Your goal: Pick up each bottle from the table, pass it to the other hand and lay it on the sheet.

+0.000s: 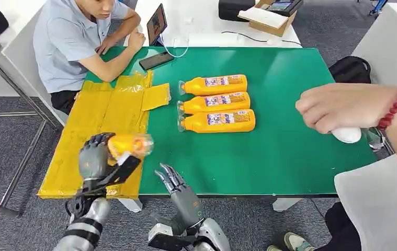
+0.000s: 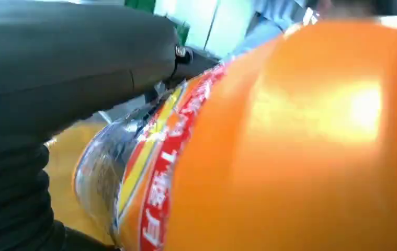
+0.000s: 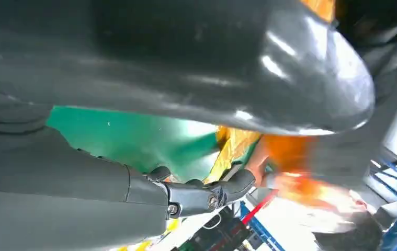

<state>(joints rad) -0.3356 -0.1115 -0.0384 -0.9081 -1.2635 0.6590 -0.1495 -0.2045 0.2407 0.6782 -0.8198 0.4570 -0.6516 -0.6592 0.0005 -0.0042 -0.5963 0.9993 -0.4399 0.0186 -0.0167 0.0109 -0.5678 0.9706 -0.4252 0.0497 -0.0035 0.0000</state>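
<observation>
One bottle (image 1: 129, 145) is up off the table, gripped in the left robot hand (image 1: 95, 157), whose dark fingers wrap round the orange body while the clear neck end points toward the right robot hand (image 1: 178, 188). The close wrist view bears this out: orange plastic and a red-and-yellow label press right against the thumb. That held bottle hangs over the near part of the yellow sheet (image 1: 102, 125), close to the table's near left corner, with its long axis running roughly along the table's near edge. The right robot hand sits just beside it at the near edge, fingers spread and holding nothing, so I'd judge the pass is done and the left hand, being directly above the sheet, only has to lower and let go. Farther out, three more bottles (image 1: 215, 103) lie side by side mid-table, long axes parallel to the near edge, caps toward the sheet. A person's hand (image 1: 342, 107) hovers over the table's right edge; another person sits at the far left corner.
</observation>
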